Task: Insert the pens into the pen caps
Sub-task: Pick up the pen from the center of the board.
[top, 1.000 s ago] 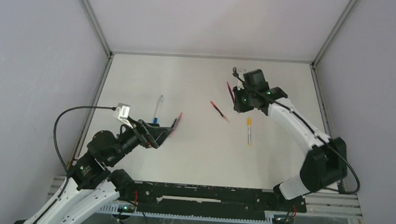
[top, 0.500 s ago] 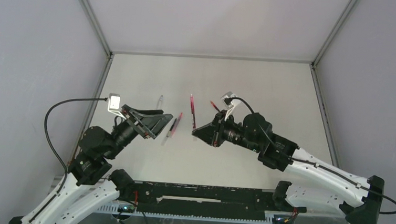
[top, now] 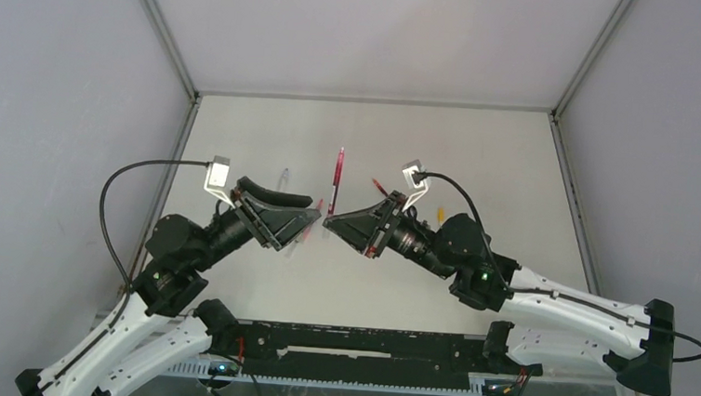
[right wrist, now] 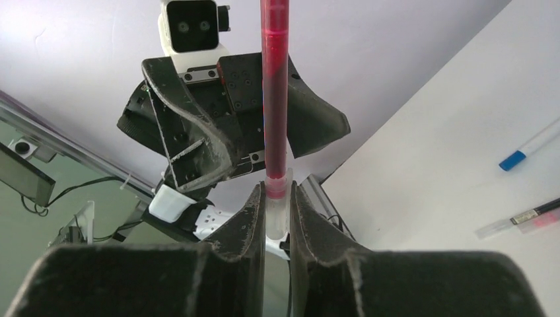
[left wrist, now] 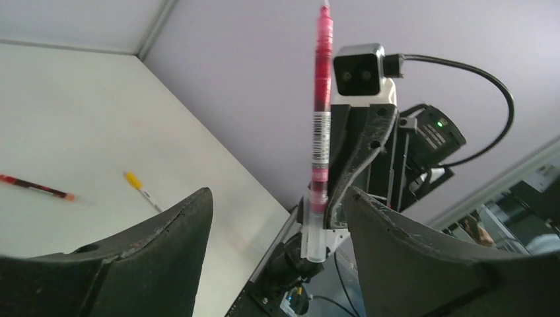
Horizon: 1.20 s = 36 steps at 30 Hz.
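Hovering over the middle of the desk, well apart from every edge. Gripping the red pen by its clear lower end in the right end effector, long axis upright, red end pointing up. Holding the left end effector open, fingertips just short of the pen, not touching.

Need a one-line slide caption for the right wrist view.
Right gripper clamps the red pen by its clear end, opposite the left gripper with jaws open.
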Available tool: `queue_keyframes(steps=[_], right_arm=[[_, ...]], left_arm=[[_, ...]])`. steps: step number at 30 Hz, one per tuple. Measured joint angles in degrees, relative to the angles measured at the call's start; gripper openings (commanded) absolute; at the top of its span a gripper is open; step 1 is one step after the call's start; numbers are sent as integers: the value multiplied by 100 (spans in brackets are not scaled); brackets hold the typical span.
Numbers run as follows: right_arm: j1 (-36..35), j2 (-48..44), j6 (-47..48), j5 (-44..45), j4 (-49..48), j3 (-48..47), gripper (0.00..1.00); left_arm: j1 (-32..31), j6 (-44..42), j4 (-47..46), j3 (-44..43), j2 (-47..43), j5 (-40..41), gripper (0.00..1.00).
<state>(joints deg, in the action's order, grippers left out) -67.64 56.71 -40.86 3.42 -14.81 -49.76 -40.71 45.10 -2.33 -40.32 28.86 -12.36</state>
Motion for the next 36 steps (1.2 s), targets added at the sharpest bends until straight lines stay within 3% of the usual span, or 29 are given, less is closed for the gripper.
queue_keyframes(steps=[4,13,24,31,36], right_arm=[[-22,122,-68,-114,-87,0,0],[-358,280,-79,-57,-133,0,0],[-603,369,17,374,-514,0,0],[-680,420,52,404,-614,0,0],[-706,446,68,404,-625,0,0]], left_arm=[[-59,4,-212,0,94,-293,79],[-131,66,-608,-13,142,-546,59],[-232,225,-964,-20,157,-595,50],[-310,306,-1143,-20,262,-660,51],[-411,348,-1215,-22,433,-739,37]])
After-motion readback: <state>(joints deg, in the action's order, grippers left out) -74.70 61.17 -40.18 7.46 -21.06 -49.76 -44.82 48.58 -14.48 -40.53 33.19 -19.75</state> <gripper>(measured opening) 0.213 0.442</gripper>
